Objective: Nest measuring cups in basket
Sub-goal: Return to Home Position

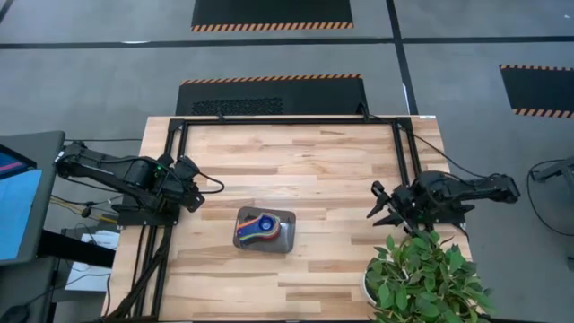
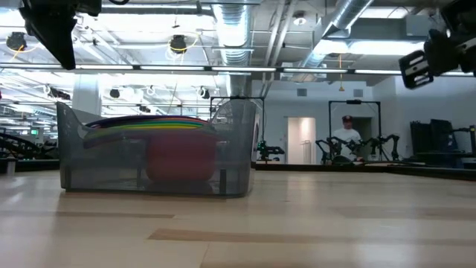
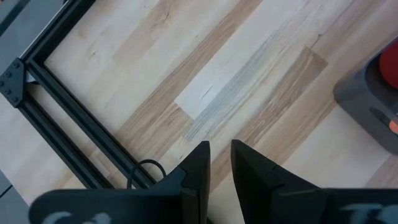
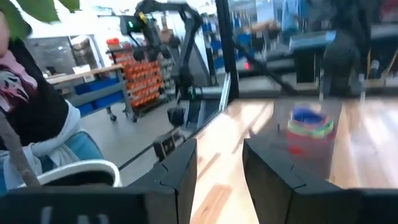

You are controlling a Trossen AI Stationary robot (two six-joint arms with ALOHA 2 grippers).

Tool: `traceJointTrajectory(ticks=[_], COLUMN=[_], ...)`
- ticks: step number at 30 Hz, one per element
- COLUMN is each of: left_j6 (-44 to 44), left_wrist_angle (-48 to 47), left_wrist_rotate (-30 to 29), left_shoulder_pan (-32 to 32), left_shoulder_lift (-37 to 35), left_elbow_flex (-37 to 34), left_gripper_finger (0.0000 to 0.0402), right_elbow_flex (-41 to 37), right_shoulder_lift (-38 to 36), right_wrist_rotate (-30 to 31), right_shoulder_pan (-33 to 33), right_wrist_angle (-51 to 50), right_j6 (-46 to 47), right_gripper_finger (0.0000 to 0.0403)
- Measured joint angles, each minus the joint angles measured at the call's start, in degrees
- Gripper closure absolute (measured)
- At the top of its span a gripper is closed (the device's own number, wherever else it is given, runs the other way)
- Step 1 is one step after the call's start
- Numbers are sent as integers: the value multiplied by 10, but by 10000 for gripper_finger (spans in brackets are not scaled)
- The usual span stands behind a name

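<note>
The dark grey basket stands on the wooden table, a little left of its middle and toward the near edge. Several measuring cups sit nested inside it, a red one lowest and coloured rims stacked above. My left gripper hangs over the table's left edge, left of the basket, pointing steeply down; its fingers stand a narrow gap apart with nothing between them. My right gripper is held level at the table's right side, open and empty, facing the basket.
A potted plant stands at the near right corner, just in front of my right arm. A black metal frame runs along the far and side edges. A person sits beyond the table's near side.
</note>
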Motion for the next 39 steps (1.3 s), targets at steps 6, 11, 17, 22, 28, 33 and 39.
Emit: traceJointTrajectory(ticks=[6,11,17,22,28,33,39], left_j6=[0,0,0,0,14,56,153], left_wrist_angle=[0,0,0,0,-2,29,391], left_wrist_rotate=[0,0,0,0,2,26,-93], left_shoulder_pan=[0,0,0,0,0,-1,-3], left_shoulder_lift=[0,0,0,0,0,-34,-208], left_elbow_flex=[0,0,0,0,0,-29,-202], left_gripper_finger=[346,346,346,346,346,346,346], right_elbow_flex=[0,0,0,-1,-1,-1,-1], right_shoulder_lift=[-20,-19,-16,-16,-16,-16,-16], right_wrist_rotate=[-1,4,4,4,4,4,4], right_shoulder_pan=[-3,-19,-22,-22,-22,-22,-22], right_wrist_angle=[-3,-4,-2,-3,-2,-3,-2], right_j6=[-64,-89,-69,-69,-68,-68,-67], right_gripper_finger=[255,258,259,252,246,248,257])
